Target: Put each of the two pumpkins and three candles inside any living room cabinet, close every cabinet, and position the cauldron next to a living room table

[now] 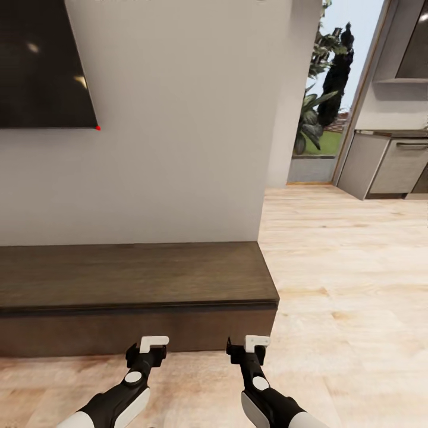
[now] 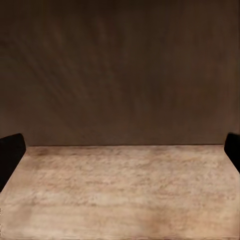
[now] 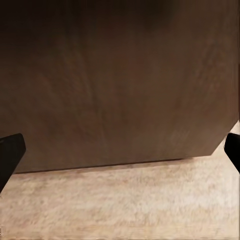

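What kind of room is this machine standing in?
Most likely a living room: a dark screen hangs on the wall above a long, low cabinet, with grey kitchen units past the doorway.

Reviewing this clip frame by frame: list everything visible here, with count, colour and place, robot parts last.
cabinet: one, dark brown, low against the wall, directly ahead of both arms; front closed, flat top.
screen: one, black, on the wall above the cabinet, cut off by the frame edge.
wall: pale grey, behind the cabinet.
floor: light wood planks, running off to the right.
grey kitchen units: far right, in the background.
plants: dark green, through the opening beyond the wall's end.
left gripper: one, black with white tip, open, low in front of the cabinet.
right gripper: one, black with white tip, open, near the cabinet's right end.
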Motion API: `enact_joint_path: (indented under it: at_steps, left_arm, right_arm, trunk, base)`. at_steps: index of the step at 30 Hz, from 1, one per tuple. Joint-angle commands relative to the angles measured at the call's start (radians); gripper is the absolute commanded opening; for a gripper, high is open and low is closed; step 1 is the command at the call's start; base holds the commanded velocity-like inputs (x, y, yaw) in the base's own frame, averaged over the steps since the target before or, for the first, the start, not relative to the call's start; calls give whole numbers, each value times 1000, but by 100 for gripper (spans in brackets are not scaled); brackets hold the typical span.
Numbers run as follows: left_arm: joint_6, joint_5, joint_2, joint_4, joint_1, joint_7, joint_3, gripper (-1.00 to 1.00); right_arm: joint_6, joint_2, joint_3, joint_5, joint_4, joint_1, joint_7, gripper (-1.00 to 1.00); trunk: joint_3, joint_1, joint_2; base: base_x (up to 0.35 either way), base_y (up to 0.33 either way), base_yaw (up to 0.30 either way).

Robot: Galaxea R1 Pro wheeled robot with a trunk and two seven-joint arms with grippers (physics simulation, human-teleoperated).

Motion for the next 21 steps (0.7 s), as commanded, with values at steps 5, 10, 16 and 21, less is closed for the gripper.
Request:
enact_joint_path:
  at_steps: [5, 10, 16, 21]
  left_arm:
    - [-4, 10, 1, -1, -1, 6, -8, 100]
    - [-4, 9, 1, 0, -1, 6, -8, 100]
    - [-5, 8, 1, 0, -1, 6, -8, 100]
    - [-5, 8, 1, -1, -1, 6, -8, 100]
  right_arm:
    - [-3, 0, 8, -9, 0, -1, -5, 100]
    - [-5, 0, 8, -9, -2, -1, -5, 100]
    - [-7, 1, 9, -8, -3, -1, -5, 100]
    - [-3, 1, 8, -8, -3, -1, -5, 100]
  trunk:
    - [-1, 0, 0]
    - [-1, 0, 0]
    - [-1, 0, 0]
    - [-1, 0, 0]
  base:
    - [-263, 0, 0]
    - [-329, 0, 0]
    - [-337, 0, 0]
    - [-267, 0, 0]
